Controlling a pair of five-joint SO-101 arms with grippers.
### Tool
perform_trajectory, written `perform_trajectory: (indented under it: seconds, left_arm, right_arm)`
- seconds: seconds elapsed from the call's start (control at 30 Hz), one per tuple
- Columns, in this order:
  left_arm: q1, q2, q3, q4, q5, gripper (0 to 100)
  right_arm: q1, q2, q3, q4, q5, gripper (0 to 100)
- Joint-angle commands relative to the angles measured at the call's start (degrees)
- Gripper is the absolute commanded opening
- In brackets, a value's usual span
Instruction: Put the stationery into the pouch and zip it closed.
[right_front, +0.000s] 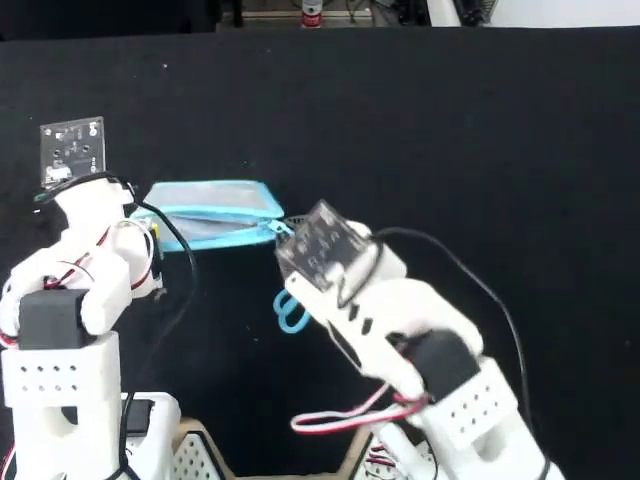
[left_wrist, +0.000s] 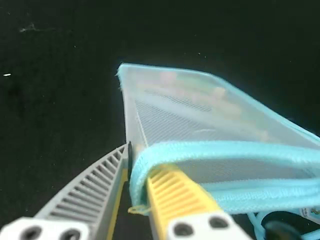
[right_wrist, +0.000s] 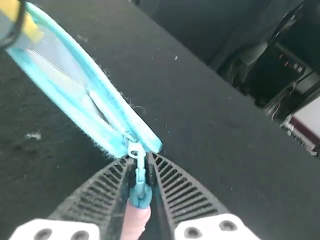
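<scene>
High view, left to right: left pincer (right_front: 150, 235) clamped narrow on the left end of the pouch (right_front: 212, 205), fabric caught between its yellow and grey fingers. The pouch hangs above the black tabletop (right_front: 450, 130), long axis running across from one arm to the other, pale stationery shapes faint behind the mesh. Right pincer (right_wrist: 142, 160) at the opposite end, pinched tight on the zip pull (right_wrist: 137, 172), slider at that corner. Zip line runs from it toward the left pincer; any zip travel would follow that axis, the left arm anchoring. Whether the mouth is sealed, cannot tell. Blue loop (right_front: 290, 312) beside the right arm.
</scene>
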Motion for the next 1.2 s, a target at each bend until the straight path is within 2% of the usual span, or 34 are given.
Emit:
perform_trajectory:
  seconds: [0.0, 0.17, 0.5, 0.93, 1.17]
  left_arm:
    - [0.0, 0.1, -5.5, 1.8, -4.0, 3]
    - [0.0, -0.3, -3.9, 2.0, -5.3, 3]
    - [0.0, -0.5, -4.3, 1.1, -5.5, 3]
    - [0.0, 0.0, -10.2, 1.1, -5.3, 3]
    - [-0.1, -0.6, -8.1, 1.3, -5.2, 17]
  right_arm:
    - [-0.7, 9.5, -11.6, 5.8, 0.4, 1.1]
    - [-0.9, 14.2, -18.9, 11.6, 0.2, 1.1]
    - [-10.0, 16.4, -25.0, 15.9, 0.2, 1.1]
    - [-9.8, 19.8, -31.6, 15.9, 0.6, 1.1]
    - [-9.8, 27.0, -38.8, 18.1, 0.5, 1.1]
